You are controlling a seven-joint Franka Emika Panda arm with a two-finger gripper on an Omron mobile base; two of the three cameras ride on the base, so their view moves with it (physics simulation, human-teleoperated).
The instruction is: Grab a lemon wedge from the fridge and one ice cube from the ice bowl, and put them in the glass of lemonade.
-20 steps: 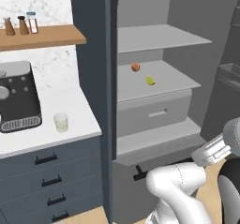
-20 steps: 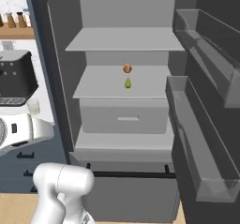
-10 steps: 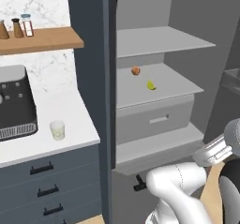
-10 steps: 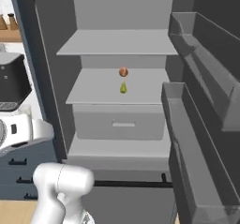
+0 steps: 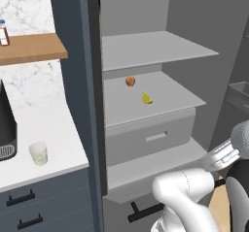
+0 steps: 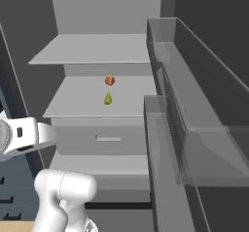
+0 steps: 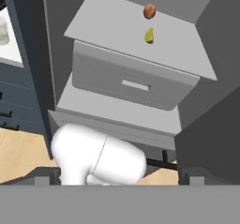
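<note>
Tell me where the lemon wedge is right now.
The lemon wedge lies on the fridge's middle shelf, above the drawer, just in front of the small round orange fruit in the left base view.

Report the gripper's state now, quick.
Gripper: open, holding nothing; the lemon wedge lies on the fridge shelf.
</note>
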